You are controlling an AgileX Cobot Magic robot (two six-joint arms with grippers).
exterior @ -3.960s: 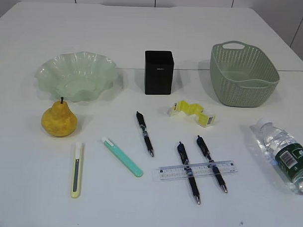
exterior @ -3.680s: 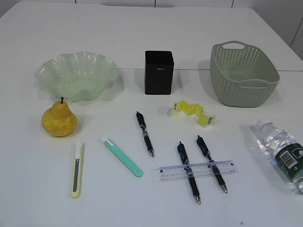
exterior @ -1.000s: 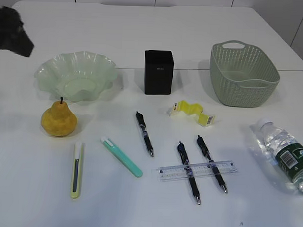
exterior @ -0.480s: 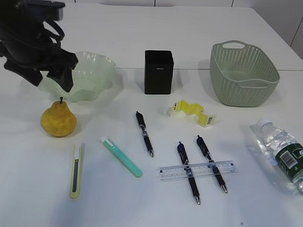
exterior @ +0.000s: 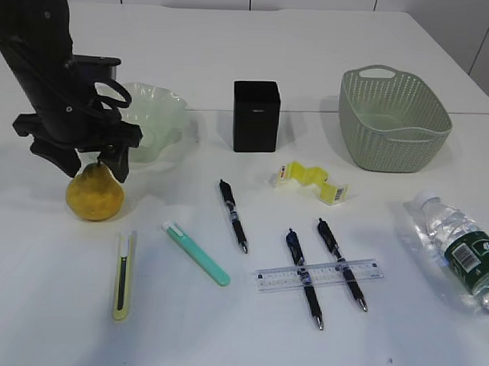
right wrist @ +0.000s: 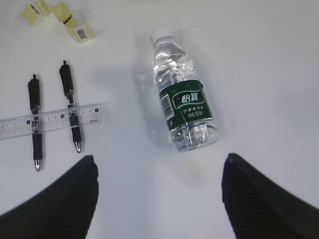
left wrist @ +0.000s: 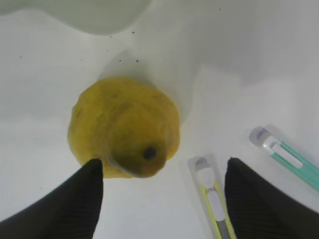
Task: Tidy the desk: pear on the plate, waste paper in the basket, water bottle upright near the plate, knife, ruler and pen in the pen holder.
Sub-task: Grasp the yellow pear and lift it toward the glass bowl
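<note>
1. Since four seconds ago, when no arm was in the exterior view, my left arm has come in from the left and now stands over the pear (exterior: 95, 194); nothing else on the surface (exterior: 247, 336) has shifted.
2. The pear sits upright on the surface just in front of the green plate (exterior: 154, 120), apart from it. It is yellow and mottled, broad at the base, with its stem end pointing up at the left wrist camera.
3. The left pincer (left wrist: 162, 174) is spread wide, its fingers (left wrist: 75, 199) either side of the pear's top, nothing clamped yet. I judge this to be the first step, pear to plate, at the approach stage.
4. Next I would need to lower until the fingers straddle the pear's body, close, lift and carry it the short way back onto the plate. The skin is rounded, so I would grip low enough not to squeeze it out.
5. Just beside the pear lie the yellow knife (exterior: 123, 273) and a teal knife (exterior: 197, 252).
6. The right pincer (right wrist: 159, 184) is also spread wide and empty, hanging short of the water bottle (right wrist: 182, 110), which lies on its side.
</note>
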